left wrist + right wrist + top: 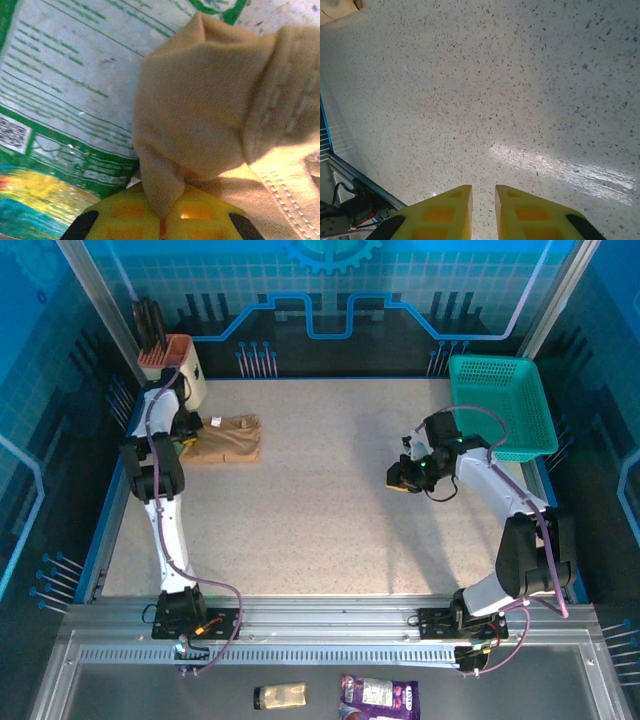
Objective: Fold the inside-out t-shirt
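Overhead view: a tan t-shirt (228, 440) lies as a small folded bundle at the far left of the speckled tabletop (330, 510). A white tag (216, 422) shows on its far edge, left of centre. The left pincer (190, 443) is at the bundle's left edge. The right pincer (405, 476) hangs over bare tabletop, well apart from the shirt, near a teal basket (500, 405).

The left wrist view adds what the overhead cannot show. The left pincer (162, 220) is closed on a pinch of shirt cloth (210, 100), and a green-and-white printed bag (65, 90) lies just beside it.

In the right wrist view, the right pincer (482, 200) is narrow, with a thin slit between its fingers and nothing held.

The likely risk is that any lift or pull with the cloth pinched drags the bundle and undoes the fold. A sideways move could also nudge the bag.
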You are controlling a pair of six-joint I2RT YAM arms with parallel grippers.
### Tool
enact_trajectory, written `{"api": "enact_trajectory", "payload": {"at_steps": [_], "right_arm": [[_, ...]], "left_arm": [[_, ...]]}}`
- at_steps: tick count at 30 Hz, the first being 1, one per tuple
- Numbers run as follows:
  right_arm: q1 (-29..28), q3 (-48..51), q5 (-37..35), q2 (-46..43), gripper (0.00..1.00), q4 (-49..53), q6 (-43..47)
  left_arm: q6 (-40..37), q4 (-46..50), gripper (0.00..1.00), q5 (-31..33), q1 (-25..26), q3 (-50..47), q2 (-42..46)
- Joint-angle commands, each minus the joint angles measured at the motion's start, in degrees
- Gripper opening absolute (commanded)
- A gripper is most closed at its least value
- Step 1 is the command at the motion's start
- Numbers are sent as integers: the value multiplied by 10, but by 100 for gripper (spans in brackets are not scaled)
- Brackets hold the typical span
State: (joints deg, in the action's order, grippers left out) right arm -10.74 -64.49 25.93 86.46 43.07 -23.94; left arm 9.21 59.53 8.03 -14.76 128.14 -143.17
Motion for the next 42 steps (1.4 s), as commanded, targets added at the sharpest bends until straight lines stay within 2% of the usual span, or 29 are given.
{"api": "enact_trajectory", "payload": {"at_steps": [1, 12, 14, 17, 19, 21, 22, 23, 26, 28, 29, 33, 39, 42], "right_arm": [[-12, -2, -6, -25, 21, 20, -8], [-8, 21, -52, -67, 22, 30, -2], [-5, 26, -76, -73, 27, 31, 8], [2, 30, -123, -85, 37, 26, 30], [10, 42, -152, -95, 47, 8, 46], [18, 55, -188, -100, 65, -21, 59], [23, 61, -201, -99, 79, -34, 62], [29, 66, -214, -95, 99, -49, 65], [40, 73, -247, -79, 100, -93, 74], [43, 81, -278, -73, 100, -131, 82], [42, 90, -299, -73, 100, -160, 88], [43, 137, -363, -73, 100, -291, 110], [43, 263, -384, -63, 100, -563, 185], [42, 292, -395, -38, 100, -653, 212]], "left_arm": [[18, 4, 9, -22, 1, -16, 12], [-3, -35, 18, -58, 2, -14, 26], [-4, -54, 20, -61, 2, -31, 49], [-2, -74, 29, -62, 2, -49, 86], [1, -91, 34, -58, 3, -67, 116], [7, -114, 38, -58, 4, -99, 152], [10, -124, 41, -56, 4, -115, 169], [12, -138, 45, -56, 6, -140, 189], [19, -196, 60, -50, 14, -232, 257], [24, -239, 81, -43, 19, -301, 305], [28, -261, 97, -38, 21, -343, 329], [46, -340, 99, 3, 29, -491, 411], [43, -505, 98, 77, 64, -716, 527], [19, -598, 99, 74, 82, -810, 563]]}}
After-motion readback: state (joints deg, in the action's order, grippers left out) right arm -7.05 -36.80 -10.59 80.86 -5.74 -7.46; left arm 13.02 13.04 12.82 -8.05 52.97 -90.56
